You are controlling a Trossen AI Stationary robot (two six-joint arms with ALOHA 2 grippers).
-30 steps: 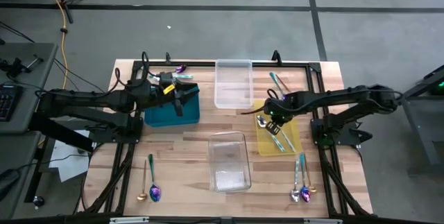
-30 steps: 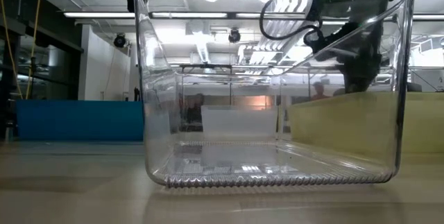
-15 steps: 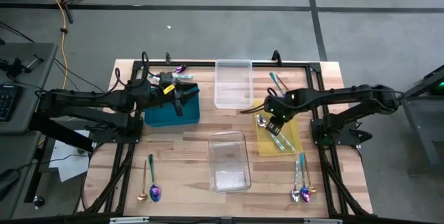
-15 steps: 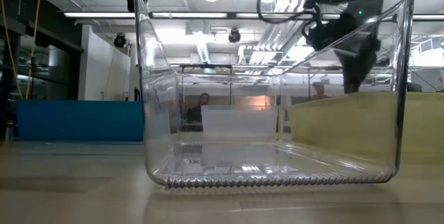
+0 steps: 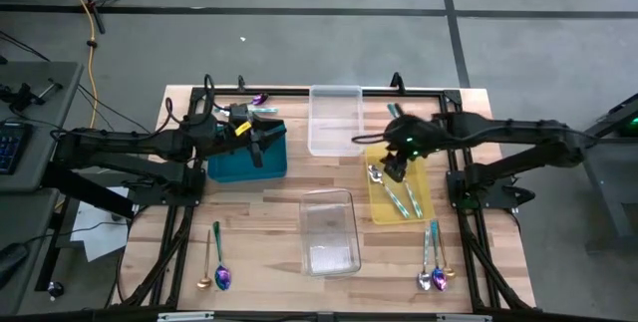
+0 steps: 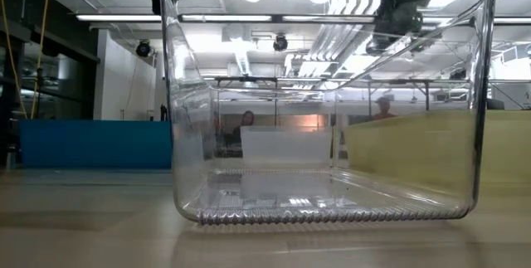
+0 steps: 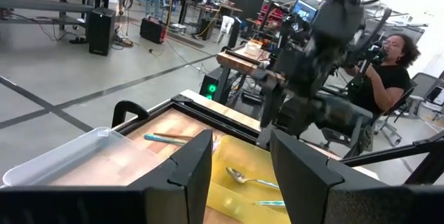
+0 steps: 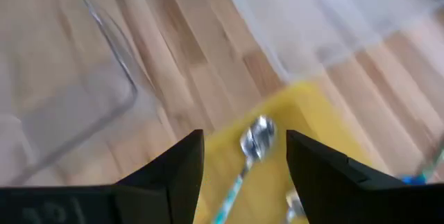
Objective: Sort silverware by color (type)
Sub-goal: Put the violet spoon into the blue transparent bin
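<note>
High view shows the right gripper point(image 5: 396, 165) over the far end of the yellow tray point(image 5: 418, 207), and its jaws are apart with nothing between them. In the yellow tray lie teal-handled spoons point(image 5: 392, 184), well below this gripper; the right wrist view shows one spoon bowl point(image 8: 257, 138) on the yellow floor between the two dark fingers point(image 8: 179, 166), not touched by them. One more teal-handled piece point(image 5: 401, 118) lies on the table just behind the yellow tray. Near the front edge of the table, in front of the yellow tray, lies a small group of spoons point(image 5: 433, 262). Far to the left of the yellow tray, at the front left corner, lie a few more spoons point(image 5: 217, 262). The left gripper point(image 5: 261, 143) waits over the teal tray point(image 5: 231, 165), on the opposite side from the yellow tray; its jaws stand partly apart and hold nothing. A clear tray point(image 5: 330, 232) stands just left of the yellow tray.
</note>
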